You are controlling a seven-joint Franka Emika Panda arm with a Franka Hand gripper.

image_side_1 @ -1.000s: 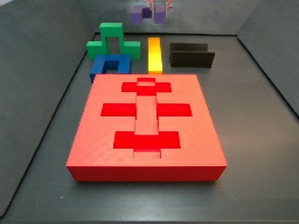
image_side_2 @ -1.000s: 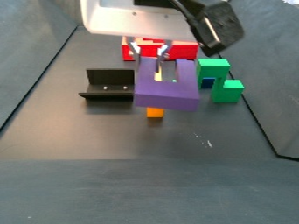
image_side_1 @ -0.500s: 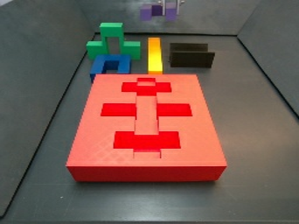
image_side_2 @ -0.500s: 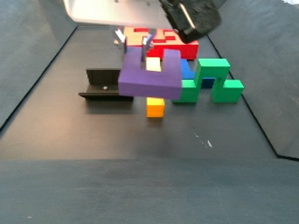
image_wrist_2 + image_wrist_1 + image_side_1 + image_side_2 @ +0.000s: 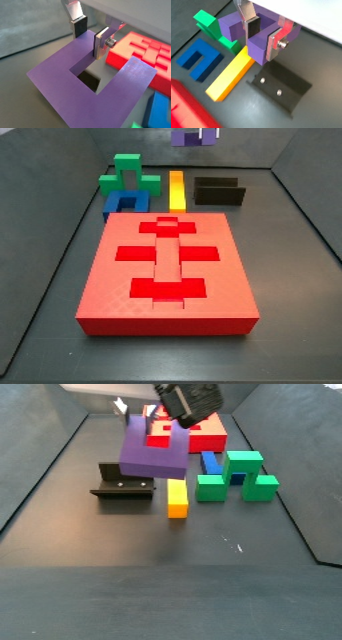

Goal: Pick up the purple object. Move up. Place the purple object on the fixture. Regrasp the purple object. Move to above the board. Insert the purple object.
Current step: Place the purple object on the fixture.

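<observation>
So the tool (image 5: pixel 263 31) is mostly hidden in both side views. In a side view only the bottom edge of the purple object (image 5: pixel 195 136) pokes in at the frame's top, the rest is cut off, so you can only make out bits of the fingers there. In another side view the purple object (image 5: pixel 151 446) hangs in the air above the fixture (image 5: pixel 126 483), with the arm's body above it running out of frame, and it covers part of the board (image 5: pixel 210 436) behind it.

The wrist views are way clearer. The tool's silver fingers (image 5: pixel 101 44) are pinching one prong of the purple object (image 5: pixel 93 85), one plate on the outside and one down in the U's slot. In a wrist view the object's flat U face is turned toward the camera, the prongs running toward the tool and the open end of the slot facing it. Below it in another wrist view sit the fixture (image 5: pixel 283 90), the yellow bar (image 5: pixel 232 76), the blue block (image 5: pixel 198 58) and the green block (image 5: pixel 212 25), all on the dark tabletop (image 5: pixel 201 574).

Versus half a second ago, the object is higher: it has slid further off the top in a side view and looks smaller and farther back in another.
</observation>
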